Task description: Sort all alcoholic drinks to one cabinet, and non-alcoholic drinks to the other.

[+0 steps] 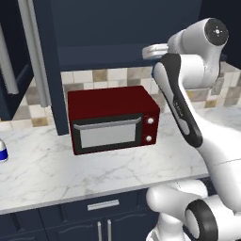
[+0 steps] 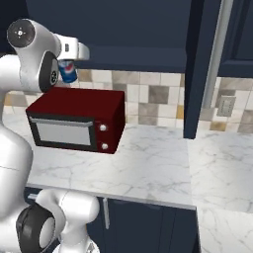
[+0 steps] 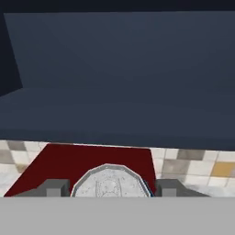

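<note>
I've got the short blue can [image 3: 110, 181] clamped in my end effector [image 3: 110, 188], its silver top sitting right between my two dark fingertips [image 3: 54, 188], one on each side of it. From the right base view the blue can [image 2: 67, 71] hangs just under my wrist, upright, white marks facing out. Below and ahead of my end effector is the red microwave [image 2: 76, 121], its flat top beyond the can and apart from it. Straight ahead of my end effector opens the dark inside of the upper wall cabinet [image 3: 119, 73], its bottom edge just above the tiled backsplash [image 3: 193, 160]. I'm level with that opening, the can not inside it. Off to the side of my end effector, the cabinet's open door [image 1: 49, 70] stands edge-on with its long silver bar handle [image 1: 35, 52]. Far down and away from my end effector, at the edge of the marble bench [image 1: 47, 174], a small white bottle with a blue label [image 1: 3, 151] peeks into the left base view.
</note>
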Robot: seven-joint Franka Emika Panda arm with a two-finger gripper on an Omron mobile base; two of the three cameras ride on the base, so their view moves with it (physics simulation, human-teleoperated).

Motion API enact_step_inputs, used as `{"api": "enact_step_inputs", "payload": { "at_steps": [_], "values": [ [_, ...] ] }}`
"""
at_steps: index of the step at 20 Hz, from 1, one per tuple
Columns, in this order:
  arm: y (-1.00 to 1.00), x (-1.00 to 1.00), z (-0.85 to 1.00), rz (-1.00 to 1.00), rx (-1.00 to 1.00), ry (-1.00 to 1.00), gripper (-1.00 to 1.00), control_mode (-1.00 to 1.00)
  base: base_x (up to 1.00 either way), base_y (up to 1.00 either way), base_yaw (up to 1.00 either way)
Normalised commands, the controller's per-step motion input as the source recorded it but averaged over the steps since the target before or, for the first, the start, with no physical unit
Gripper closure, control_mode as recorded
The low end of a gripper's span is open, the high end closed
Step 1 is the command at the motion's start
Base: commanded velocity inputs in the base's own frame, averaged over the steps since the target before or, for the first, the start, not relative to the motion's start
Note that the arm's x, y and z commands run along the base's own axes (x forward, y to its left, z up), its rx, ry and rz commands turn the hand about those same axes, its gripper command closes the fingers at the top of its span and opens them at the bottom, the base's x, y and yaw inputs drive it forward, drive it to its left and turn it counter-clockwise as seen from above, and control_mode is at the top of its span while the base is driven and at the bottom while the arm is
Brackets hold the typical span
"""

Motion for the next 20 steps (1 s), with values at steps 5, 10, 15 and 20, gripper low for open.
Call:
{"api": "enact_step_inputs", "payload": {
  "at_steps": [5,10,15,20],
  "values": [
    [-0.26,0.69,0.28,-0.01,0.0,0.0,1.0,-1.0,0.0,0.0,0.0],
    [-0.13,0.79,0.09,-0.01,0.0,-0.01,1.0,-1.0,0.0,0.0,0.0],
    [-0.06,0.6,0.09,0.0,0.0,-0.02,1.0,-1.0,0.0,0.0,0.0],
    [-0.04,0.83,-0.02,0.0,0.0,0.0,1.0,-1.0,0.0,0.0,0.0]
  ]
}}
